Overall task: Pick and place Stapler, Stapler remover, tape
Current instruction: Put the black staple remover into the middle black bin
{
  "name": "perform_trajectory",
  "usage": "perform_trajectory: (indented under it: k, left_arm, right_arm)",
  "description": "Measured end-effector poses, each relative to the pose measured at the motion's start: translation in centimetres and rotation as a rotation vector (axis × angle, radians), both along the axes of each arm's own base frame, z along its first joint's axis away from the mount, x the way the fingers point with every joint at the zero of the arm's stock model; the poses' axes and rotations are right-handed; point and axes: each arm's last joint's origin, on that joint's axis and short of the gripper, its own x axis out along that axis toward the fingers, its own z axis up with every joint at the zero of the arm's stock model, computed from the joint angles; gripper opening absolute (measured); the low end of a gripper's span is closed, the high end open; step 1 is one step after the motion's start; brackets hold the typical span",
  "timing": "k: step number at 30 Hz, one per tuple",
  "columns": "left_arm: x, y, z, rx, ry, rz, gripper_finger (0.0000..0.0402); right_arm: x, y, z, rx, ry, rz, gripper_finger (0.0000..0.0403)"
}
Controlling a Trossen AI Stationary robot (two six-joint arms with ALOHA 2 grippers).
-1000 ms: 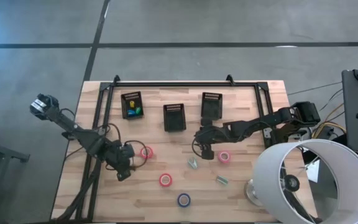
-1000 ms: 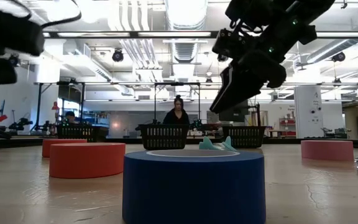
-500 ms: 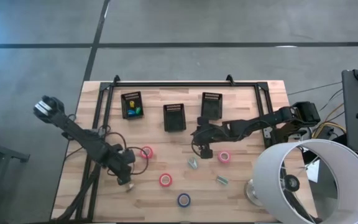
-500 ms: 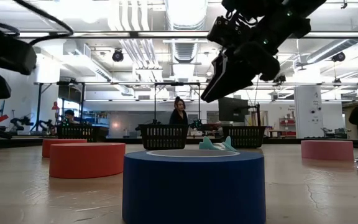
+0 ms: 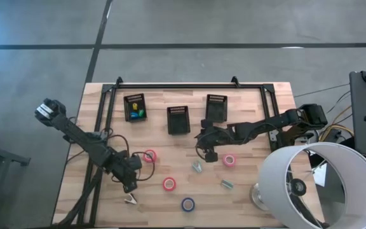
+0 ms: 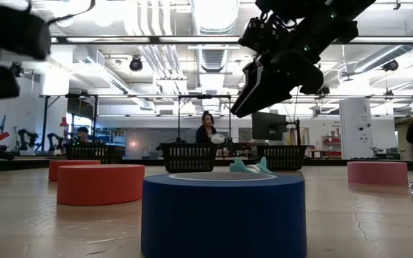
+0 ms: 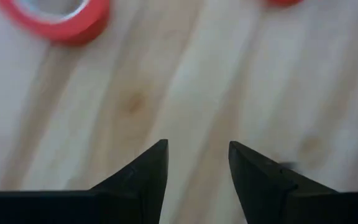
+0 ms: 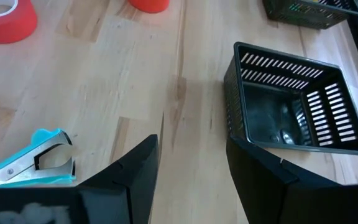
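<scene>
Meanwhile, both grippers are held apart and empty above the worktop.

The left gripper [image 5: 129,186] is poised near the worktop's left edge, fingers [image 7: 145,180] spread over bare wood, just beside a red tape roll [image 5: 149,156]. The right gripper [image 5: 210,154] is hung mid-worktop, jaws parted, with nothing held. Tape rolls are seen toward the front edge: red [image 5: 169,184], pink [image 5: 229,159], blue [image 5: 187,204]. A teal staple remover [image 8: 37,160] lies mid-worktop, well in front of three black baskets [image 5: 178,119] along the back edge.
</scene>
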Motion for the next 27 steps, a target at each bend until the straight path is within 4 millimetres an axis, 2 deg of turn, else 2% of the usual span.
perform_trajectory:
  k: [5,8,16,20,27]
  left_arm:
    - [1.4,-2.4,1.6,-0.118,-0.081,-0.064,0.0172]
    - [1.6,-4.5,1.1,-0.150,-0.056,-0.140,0.0172]
    - [1.5,-9.8,-0.4,-0.268,0.172,-0.307,0.0172]
    - [2.2,-10.9,-1.0,-0.197,0.213,-0.317,0.0172]
    - [2.9,-11.6,-1.6,-0.048,0.307,-0.327,0.0172]
  right_arm:
    - [0.0,0.0,0.0,0.000,0.000,0.000,0.0187]
    - [0.0,0.0,0.0,-0.011,0.002,0.010,0.0187]
    - [0.0,0.0,0.0,-0.026,0.004,0.021,0.0187]
    - [0.0,0.0,0.0,-0.040,0.006,0.034,0.0187]
    - [0.1,0.0,0.1,-0.059,0.005,0.052,0.0187]
